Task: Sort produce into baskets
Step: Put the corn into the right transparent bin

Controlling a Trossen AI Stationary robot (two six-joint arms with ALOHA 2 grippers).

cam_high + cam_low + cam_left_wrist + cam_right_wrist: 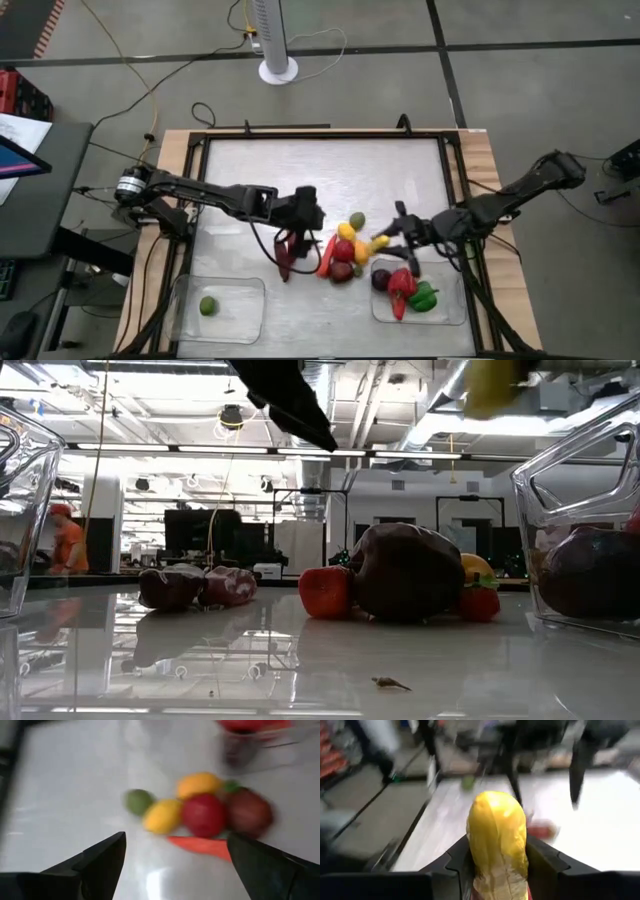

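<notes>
Right fingers (496, 870): clamped on a yellow pepper (497, 840), which is held above the worktop (300, 170) just right of the central produce pile; in the high view the pepper (379, 243) is seen at the tip of the right gripper (390, 240).
Left fingers (107, 857): spread wide and empty, nothing between them; the left gripper (290, 245) is placed at mid-worktop, just left of the pile.
Dark purple piece (285, 262): lying on the worktop directly under and beside the left gripper.
Central pile: orange carrot (326, 256), red apple (343, 250), yellow lemon-like piece (346, 231), green lime (357, 220) and a dark red piece (342, 271), packed close together and touching.
Left basket (245, 320): at the near left corner; one green lime (208, 306) is contained.
Right basket (455, 312): at the near right; a dark purple piece (381, 280), a red pepper (401, 288) and a green pepper (424, 297) are contained.
Low view: the pile's dark red piece (405, 572) is seen at centre, a red piece (325, 592) touching its left side.
</notes>
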